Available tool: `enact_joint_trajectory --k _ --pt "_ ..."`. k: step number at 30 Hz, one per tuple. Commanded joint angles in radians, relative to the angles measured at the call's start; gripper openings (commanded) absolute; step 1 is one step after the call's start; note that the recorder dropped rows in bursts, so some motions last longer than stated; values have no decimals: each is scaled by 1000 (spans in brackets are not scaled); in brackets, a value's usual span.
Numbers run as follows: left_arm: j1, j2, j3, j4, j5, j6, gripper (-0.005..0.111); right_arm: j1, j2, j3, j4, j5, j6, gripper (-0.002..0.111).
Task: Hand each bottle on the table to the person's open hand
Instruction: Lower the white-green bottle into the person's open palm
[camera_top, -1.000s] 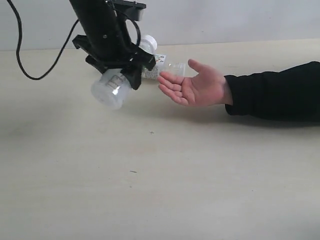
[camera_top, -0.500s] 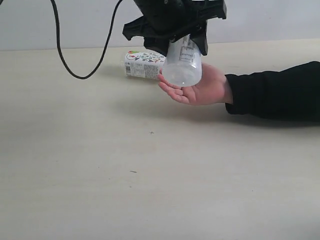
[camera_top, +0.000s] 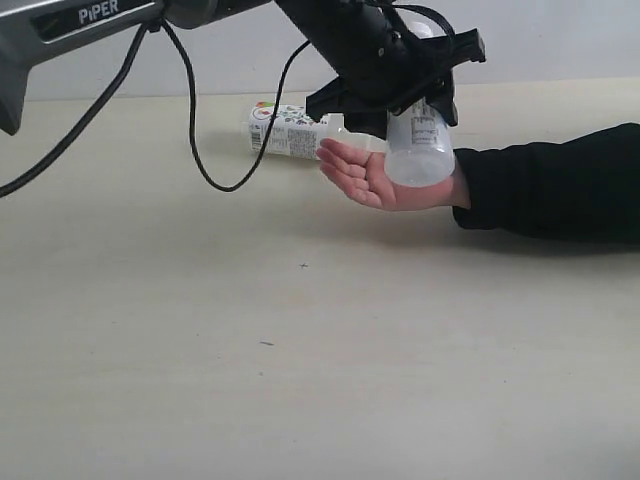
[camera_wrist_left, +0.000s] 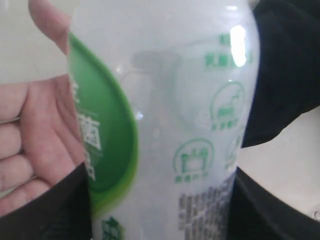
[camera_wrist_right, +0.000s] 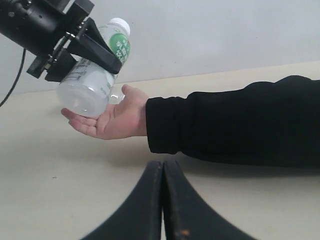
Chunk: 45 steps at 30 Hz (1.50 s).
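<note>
My left gripper (camera_top: 415, 100) is shut on the white-green bottle (camera_top: 420, 150), which hangs tilted with its base just over the palm of the person's open hand (camera_top: 375, 178). In the left wrist view the bottle (camera_wrist_left: 165, 115) fills the frame between the black fingers (camera_wrist_left: 60, 210), with the hand (camera_wrist_left: 35, 135) beside it. The right wrist view shows the same bottle (camera_wrist_right: 92, 85) above the hand (camera_wrist_right: 112, 117). A clear squarish bottle with a floral label (camera_top: 290, 132) lies on the table (camera_top: 300, 360) behind the hand. My right gripper (camera_wrist_right: 163, 167) is shut and empty. The red-label and yellow bottles are out of view.
The person's black-sleeved arm (camera_top: 550, 180) stretches in from the right over the table. A black cable (camera_top: 200, 150) hangs from the left arm above the tabletop. A pale wall stands at the far edge.
The left gripper has carried the white-green bottle rightward and higher, from left of the fingers to over the palm. The floral bottle behind is now less blocked from view. The hand stayed put.
</note>
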Motion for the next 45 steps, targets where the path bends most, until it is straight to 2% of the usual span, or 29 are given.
enact_joint_trajectory --k 1,9,12,18,21,35,42,45 --pt "-2 26 -10 -11 -64 -10 0 22 -4 5 0 -11 -1 0" --pt "-2 57 -10 10 -95 -30 0 22 -4 5 0 -11 -1 0" --pt "-2 59 -10 64 -98 -43 0 22 -4 5 0 -11 -1 0" --pt "-2 59 -10 208 -82 -204 0 22 -4 5 0 -11 -1 0" --pt "-2 59 -8 223 -71 -241 0 22 -4 5 0 -11 -1 0" --pt "22 116 -8 149 -47 -227 0 22 -4 5 0 -11 -1 0" --pt "35 116 -8 56 -47 -144 0 22 -4 5 0 -11 -1 0" --pt "38 116 -8 22 -47 -105 5 22 -4 5 0 -11 -1 0"
